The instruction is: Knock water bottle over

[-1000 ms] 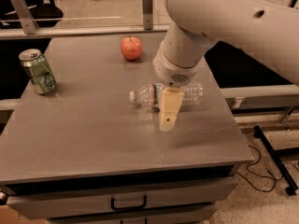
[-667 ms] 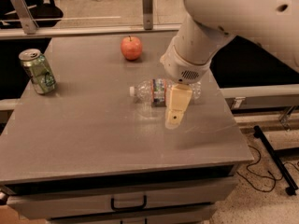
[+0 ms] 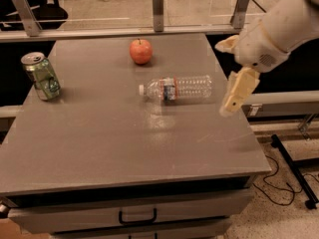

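Note:
The water bottle [image 3: 177, 88] lies on its side near the middle of the grey table [image 3: 99, 148], white cap pointing left, label band near the cap end. My gripper [image 3: 230, 108] hangs over the table's right edge, just right of the bottle's base and apart from it. It holds nothing.
A green soda can [image 3: 42, 76] stands upright at the table's left edge. A red apple [image 3: 141, 51] sits at the back centre. A glass rail with metal posts [image 3: 158, 1] runs behind the table. A drawer handle [image 3: 137, 216] is below the front edge.
My arm has swung up and to the right, away from the bottle, which now shows in full, lying on its side.

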Controlling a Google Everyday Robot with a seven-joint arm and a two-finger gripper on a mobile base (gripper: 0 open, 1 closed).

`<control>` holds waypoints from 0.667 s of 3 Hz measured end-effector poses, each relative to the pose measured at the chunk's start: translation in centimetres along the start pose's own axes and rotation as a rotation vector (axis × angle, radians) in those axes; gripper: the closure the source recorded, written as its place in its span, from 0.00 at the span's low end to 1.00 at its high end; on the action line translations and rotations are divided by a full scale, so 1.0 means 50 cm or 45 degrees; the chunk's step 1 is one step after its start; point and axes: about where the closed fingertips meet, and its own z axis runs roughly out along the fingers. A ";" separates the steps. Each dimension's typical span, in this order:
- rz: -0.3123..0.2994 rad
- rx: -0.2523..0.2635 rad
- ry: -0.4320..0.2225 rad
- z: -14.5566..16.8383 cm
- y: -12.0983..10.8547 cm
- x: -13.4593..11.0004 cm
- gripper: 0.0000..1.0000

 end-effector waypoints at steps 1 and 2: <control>0.030 -0.002 -0.162 -0.069 -0.031 0.051 0.00; 0.012 0.021 -0.207 -0.089 -0.048 0.028 0.00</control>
